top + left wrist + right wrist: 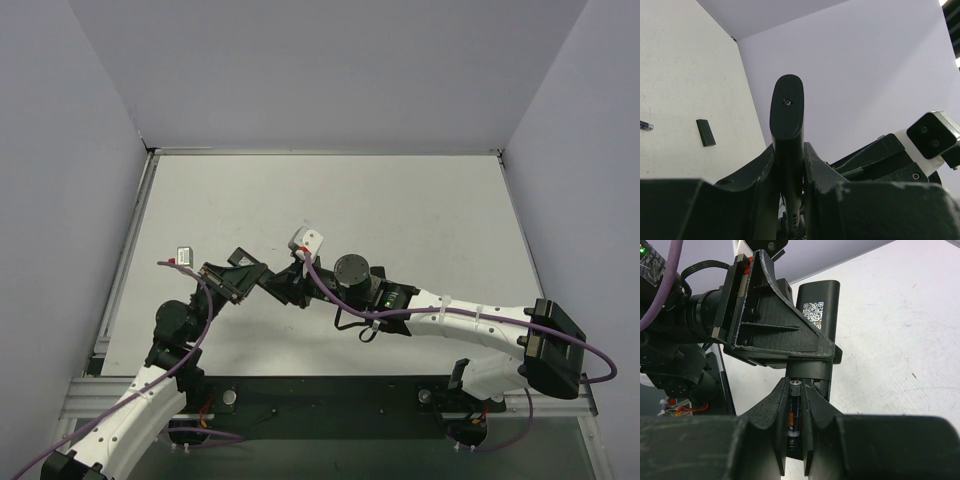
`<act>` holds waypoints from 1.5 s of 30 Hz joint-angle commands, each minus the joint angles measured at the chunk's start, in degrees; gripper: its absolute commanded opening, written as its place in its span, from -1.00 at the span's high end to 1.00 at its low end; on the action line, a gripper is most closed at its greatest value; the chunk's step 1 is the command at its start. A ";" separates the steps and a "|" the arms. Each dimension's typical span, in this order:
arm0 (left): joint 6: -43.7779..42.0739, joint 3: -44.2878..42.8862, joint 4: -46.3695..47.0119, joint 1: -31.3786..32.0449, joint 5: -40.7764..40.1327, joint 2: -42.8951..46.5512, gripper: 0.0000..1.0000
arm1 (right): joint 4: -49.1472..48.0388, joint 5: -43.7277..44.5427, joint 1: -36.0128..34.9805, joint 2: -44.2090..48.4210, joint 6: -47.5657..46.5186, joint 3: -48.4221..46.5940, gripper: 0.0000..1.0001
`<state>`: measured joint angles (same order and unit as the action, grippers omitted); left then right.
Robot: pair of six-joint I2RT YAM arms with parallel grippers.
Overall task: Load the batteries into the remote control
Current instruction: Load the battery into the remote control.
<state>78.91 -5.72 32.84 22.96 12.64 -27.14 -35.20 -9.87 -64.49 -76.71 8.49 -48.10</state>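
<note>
Your left gripper [788, 155] is closed firmly on the remote control [786, 115], pinching the broad faces of the slim black bar. It holds the bar off the tabletop [400, 200], above the middle and a little toward the left edge. The remote is hard, smooth, matte plastic with a rounded end and a small recessed dot on one face. The other face carries a white square code label. Expect it to be light and stiff but slick between the pads. The grip across the mid-body looks right, because it leaves the end facing your other arm clear. Your right gripper [795, 390] is nearly shut on one battery [794, 415], a thin dark cylinder with a silvery tip, held lengthwise between the black fingers. Its tip sits just beside the remote's near end. You cannot tell from these views whether it has entered the compartment. The battery is rigid, smooth and very light, so it is likely to pivot or slip if pushed off-axis. Hold it around the middle and press along its length. A short black rectangular cover [705, 132] lies flat on the pale, slightly speckled tabletop. Near it is a tiny dark cylinder that is probably the second battery [644, 125], and it will roll easily.
</note>
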 commanded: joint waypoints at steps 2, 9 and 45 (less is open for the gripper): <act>0.54 -2.11 4.34 0.33 -0.25 1.21 1.00 | -3.30 0.64 -0.20 0.33 -0.58 0.19 1.00; 0.45 -2.11 4.86 0.33 -0.34 0.86 1.00 | -2.86 -0.24 -0.37 0.50 0.21 0.28 0.97; -3.06 -3.60 2.32 0.24 1.33 0.77 1.00 | 1.10 0.82 -0.29 -0.11 -0.93 -2.53 0.50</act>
<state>75.99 -6.07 31.90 22.94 13.10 -26.85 -32.75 -9.26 -64.62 -76.71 7.68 -48.10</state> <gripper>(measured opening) 0.295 0.230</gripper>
